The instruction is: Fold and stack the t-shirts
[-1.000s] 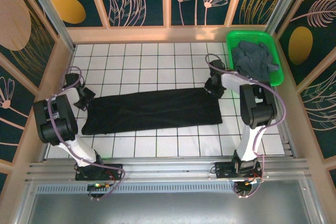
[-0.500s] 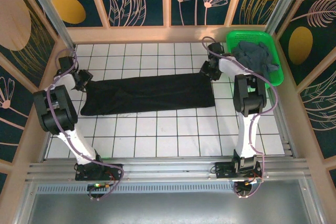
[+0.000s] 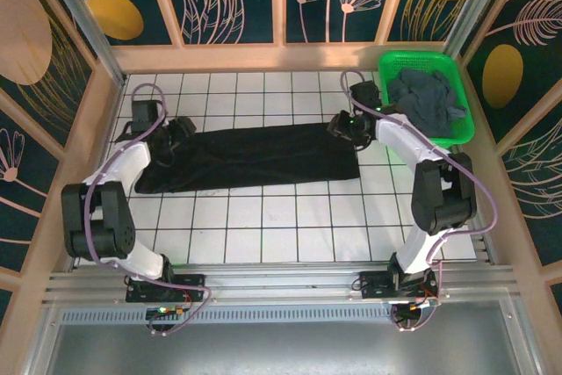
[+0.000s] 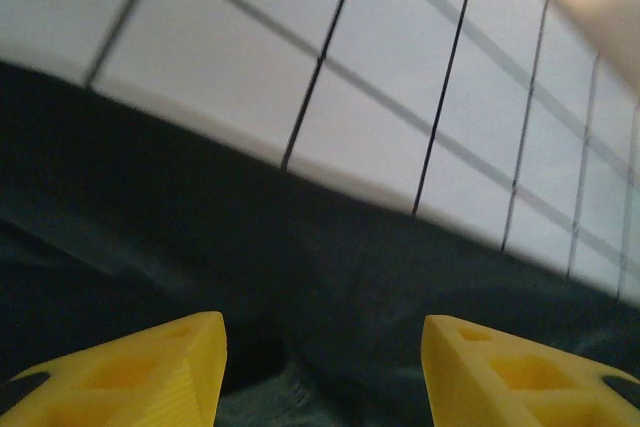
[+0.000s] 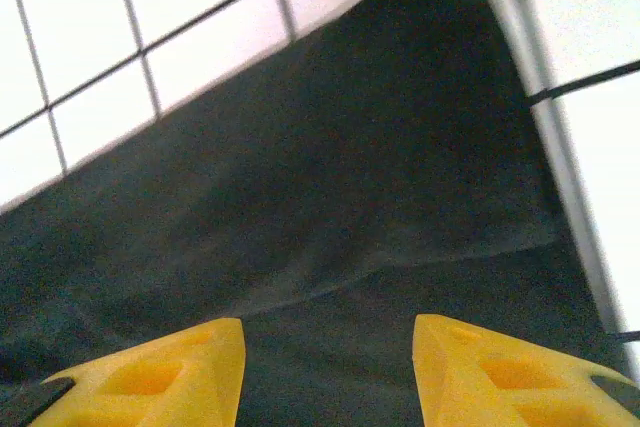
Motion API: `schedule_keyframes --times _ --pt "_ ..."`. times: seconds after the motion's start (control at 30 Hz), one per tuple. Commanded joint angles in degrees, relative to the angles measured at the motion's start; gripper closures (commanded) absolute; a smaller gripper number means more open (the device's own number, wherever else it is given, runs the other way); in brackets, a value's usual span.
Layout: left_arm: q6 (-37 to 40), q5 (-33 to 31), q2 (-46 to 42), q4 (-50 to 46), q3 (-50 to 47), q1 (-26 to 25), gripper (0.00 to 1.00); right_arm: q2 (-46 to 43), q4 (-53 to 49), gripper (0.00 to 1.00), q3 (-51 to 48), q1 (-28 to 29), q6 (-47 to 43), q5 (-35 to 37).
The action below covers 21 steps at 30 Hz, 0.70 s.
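Black t-shirt (image 3: 255,157); left claw (image 4: 322,347), right claw (image 5: 330,347) (both parted) low over ends

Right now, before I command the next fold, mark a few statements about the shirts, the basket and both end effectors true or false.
1. The black t-shirt lies on the table as a long strip. True.
2. The blue-grey t-shirt is stacked on it. False: it sits crumpled in the green basket.
3. The left end effector is shut on cloth. False: it is open above the black t-shirt.
4. The right end effector is open at the strip's right end. True.
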Motion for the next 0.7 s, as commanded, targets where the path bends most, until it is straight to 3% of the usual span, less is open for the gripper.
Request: schedule_keyframes --times 0.0,0.13,0.4,0.47,0.67 --pt "6.4 1.8 3.0 -1.1 -0.3 -1.3 0.45 -1.0 2.1 0.49 -0.4 2.8 2.0 -4.1" --pt "10.4 0.3 6.2 -2.6 0.2 -1.9 0.44 -0.1 3.4 0.47 0.7 5.4 1.7 -8.3" --pt "12.5 1.3 9.0 -2.6 -0.9 -3.5 0.49 -0.7 3.0 0.46 1.1 6.1 2.4 -8.7" --pt "12.2 1.2 8.9 -2.4 -1.6 -3.7 0.54 -0.7 2.8 0.46 1.3 6.1 2.4 -8.6" --pt "10.3 1.3 5.8 -3.9 -1.5 -4.6 0.91 -0.2 2.5 0.46 1.9 6.0 2.6 -7.9"
